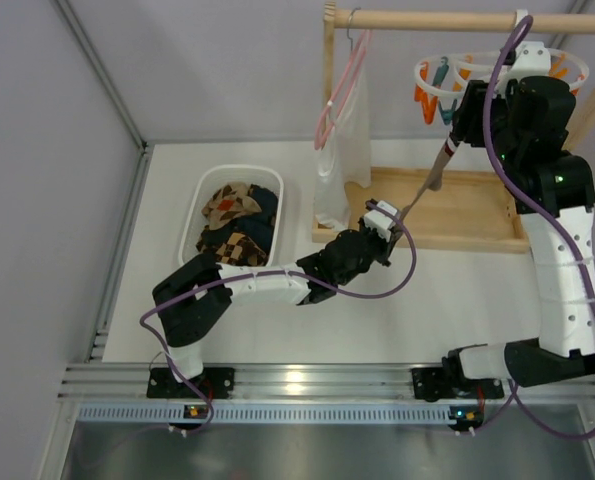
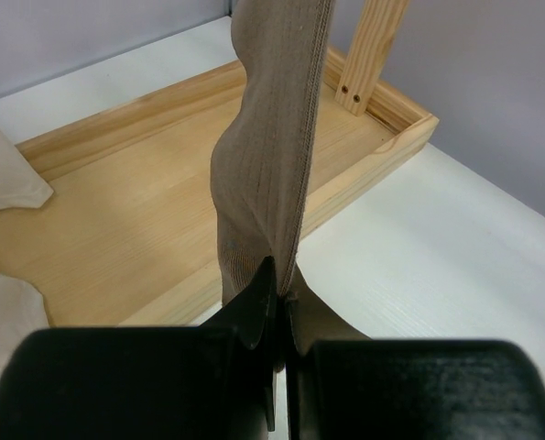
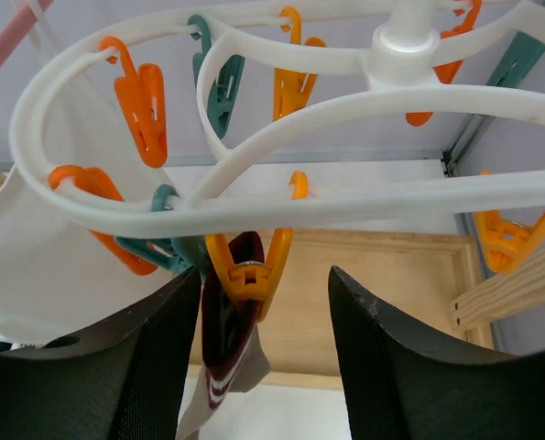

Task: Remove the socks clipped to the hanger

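Soft, even white light fills all three views, leaving only faint shadows on the table (image 1: 447, 300) and a glare spot on the metal rail (image 1: 297, 380) at 6 o'clock overhead. In both wrist views the dark jaws at 6 o'clock are underexposed and soft, while the sock (image 2: 272, 156) ribbing is sharp and the hanger (image 3: 364, 197) bows toward the edges.

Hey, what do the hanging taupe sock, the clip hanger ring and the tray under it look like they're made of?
Taupe sock: knitted fabric, matte, with fine vertical ribs. Hanger ring: likely moulded plastic, smooth, white, slightly glossy. Tray: pale wood, probably pine, unpainted, visible grain lines.
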You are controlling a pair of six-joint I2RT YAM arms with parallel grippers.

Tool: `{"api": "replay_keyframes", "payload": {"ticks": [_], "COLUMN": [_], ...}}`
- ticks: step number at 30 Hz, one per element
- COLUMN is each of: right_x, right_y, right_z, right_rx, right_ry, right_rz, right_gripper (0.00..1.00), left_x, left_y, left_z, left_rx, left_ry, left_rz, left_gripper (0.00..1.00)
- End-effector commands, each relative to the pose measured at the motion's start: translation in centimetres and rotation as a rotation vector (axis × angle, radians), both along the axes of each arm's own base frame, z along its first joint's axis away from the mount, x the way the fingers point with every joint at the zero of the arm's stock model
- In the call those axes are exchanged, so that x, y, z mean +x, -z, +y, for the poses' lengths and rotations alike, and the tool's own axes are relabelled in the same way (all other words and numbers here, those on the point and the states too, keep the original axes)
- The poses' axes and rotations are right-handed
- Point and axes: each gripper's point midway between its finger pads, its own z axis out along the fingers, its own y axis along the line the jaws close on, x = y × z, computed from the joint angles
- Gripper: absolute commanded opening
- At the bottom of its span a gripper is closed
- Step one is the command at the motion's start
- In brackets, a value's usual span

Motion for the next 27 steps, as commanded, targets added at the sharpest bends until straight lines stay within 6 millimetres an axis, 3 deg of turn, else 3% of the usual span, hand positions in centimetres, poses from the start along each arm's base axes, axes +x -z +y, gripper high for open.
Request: {"api": "replay_keyframes", "payload": {"ticks": [1,9,20,22,24,27], "right_x": [1.2,3.0,3.3,3.2,3.1,2.8], "right_y": [-2.2,-2.4,-3.2,-3.4,-3.3,-3.1], "right_z": [0.4,-0.1,0.3,0.3,0.4,0.4], "right_rx": [0.024,0.022,0.038,0.041,0.045,0.052], "right_ry": [-0.035,-0.017,-0.038,-0.038,-0.042,-0.046], "right_rz": [-0.074,-0.089,-0.126,-0.132,-0.135,-0.141], "right_gripper": [0.55,0.50,0.38,0.27,0.04,0.04], "left_x": [-0.7,-0.8,-1.1,-1.0,-1.0,-1.1], "left_y": [-3.3,-3.4,-2.5,-2.5,-2.7,-2.7], "left_z": [0.0,-0.1,-1.0,-1.1,-1.1,-1.1], "left_rx": [-0.083,-0.083,-0.077,-0.079,-0.084,-0.087], "left_ry": [0.023,0.032,0.048,0.048,0.048,0.049], "left_rz": [-0.024,-0.027,-0.010,-0.008,-0.009,-0.003], "left_gripper": [0.00,0.00,0.00,0.00,0.00,0.00]}}
